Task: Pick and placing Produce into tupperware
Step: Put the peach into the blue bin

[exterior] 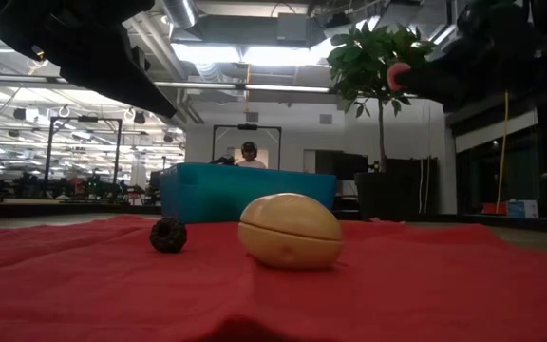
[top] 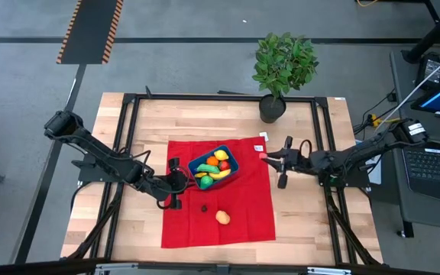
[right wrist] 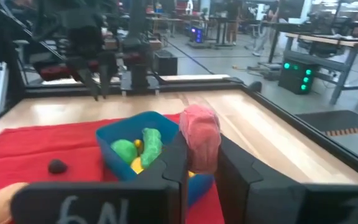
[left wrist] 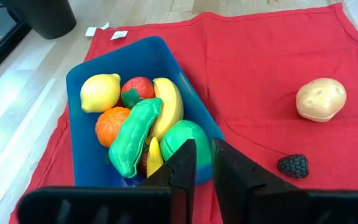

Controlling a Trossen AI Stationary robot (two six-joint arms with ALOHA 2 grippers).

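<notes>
The blue tupperware (top: 214, 164) sits on the red cloth (top: 243, 210) at the centre of the tabletop (top: 312, 229). It contains several produce items: a lemon (left wrist: 100, 92), a strawberry (left wrist: 137, 91), a banana (left wrist: 168, 107), an orange (left wrist: 112, 122), a green cucumber-shaped item (left wrist: 132, 135) and a rounded green item (left wrist: 184, 135).

Two produce items lie on the cloth outside the container, on its near side: a tan potato (top: 222, 217) and, just beside it, a small dark berry (top: 203, 206).

The left end effector (top: 176, 183) is positioned at the container's left edge, directly over its rim; its fingers (left wrist: 185, 163) stand nearly closed, with only a narrow gap, and grasp nothing.

The right end effector (top: 266, 156) is positioned to the right of the container, apart from it, above the cloth's right edge. It is clenched on a red-pink produce item (right wrist: 199, 138), held raised off the cloth.

A potted plant (top: 281, 69) stands at the far side of the tabletop.
</notes>
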